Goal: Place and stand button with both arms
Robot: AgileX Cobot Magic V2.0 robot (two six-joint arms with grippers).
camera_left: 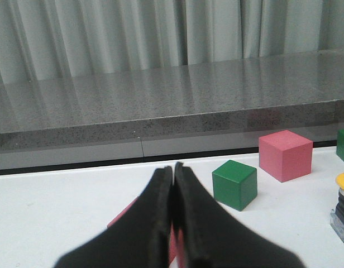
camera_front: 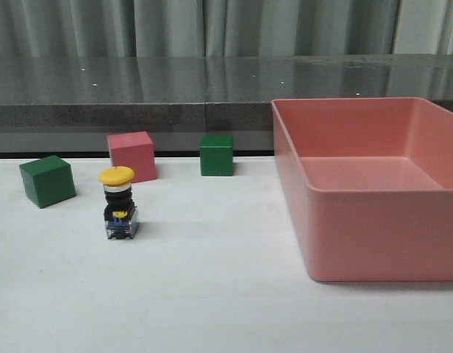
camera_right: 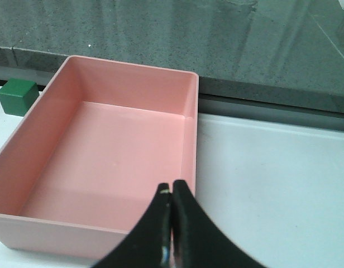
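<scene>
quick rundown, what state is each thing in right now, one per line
button: upright on its clear base, yellow cap up, on the table, nothing holding it
pink bin: upright, open top, nothing inside
pink cube: flat on the table behind the button
left green cube: flat on the table
middle green cube: flat on the table
left gripper: shut, holding nothing
right gripper: shut, holding nothing, over the bin's near wall

Grey curtains [camera_front: 212, 26] hang behind a speckled grey ledge [camera_front: 138, 92].
</scene>
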